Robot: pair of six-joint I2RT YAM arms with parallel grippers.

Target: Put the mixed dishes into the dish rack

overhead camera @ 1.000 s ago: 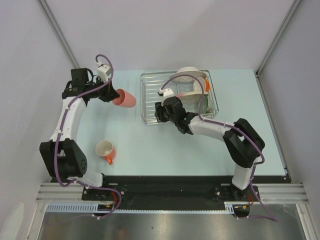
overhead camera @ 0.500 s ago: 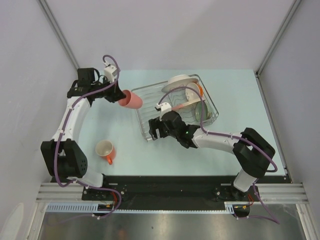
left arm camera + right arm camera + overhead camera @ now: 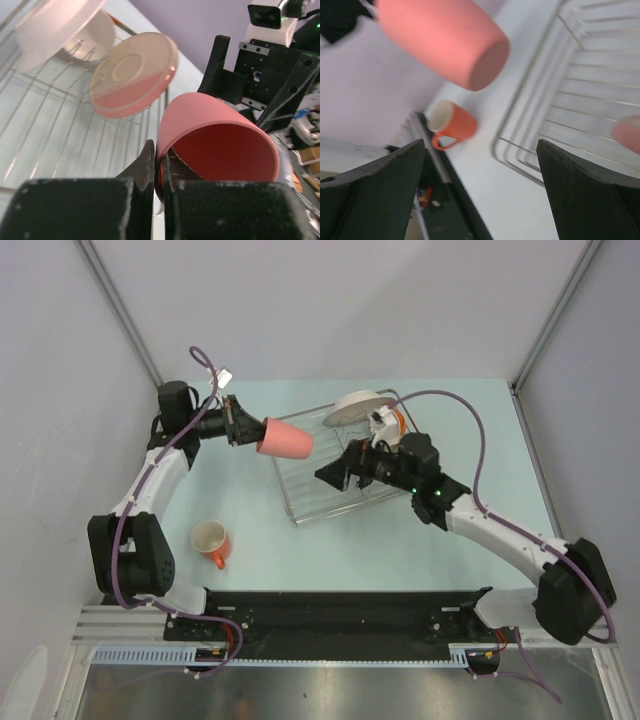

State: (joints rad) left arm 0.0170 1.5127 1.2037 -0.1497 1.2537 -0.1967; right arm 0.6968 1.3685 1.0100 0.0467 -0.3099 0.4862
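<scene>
From the overhead view my left gripper (image 3: 246,428) is clamped on the rim of the salmon-pink tumbler (image 3: 288,439), carrying it on its side in the air just off the far-left corner of the dish rack (image 3: 309,502). The rack sits skewed to the table edges. My right gripper (image 3: 337,471) hovers over the rack's middle with nothing in it. The orange mug (image 3: 212,541) waits on the near left, well apart from the rack, and a white plate (image 3: 358,403) stands at the rack's far end. The left wrist view shows one finger inside the tumbler's mouth and one outside, pinching the wall. Beyond it the pink-and-cream plate (image 3: 134,75) stands tilted in the wires. The right wrist view shows its two fingers spread wide and empty, with the tumbler's base overhead and the rack's corner below. I judge the step in hand to be bringing the tumbler in. Next my right gripper must close on the tumbler's base end and take it over from my left gripper. The table (image 3: 330,560) is a plain pale blue-green top, boxed in by smooth grey-white walls (image 3: 330,300).
</scene>
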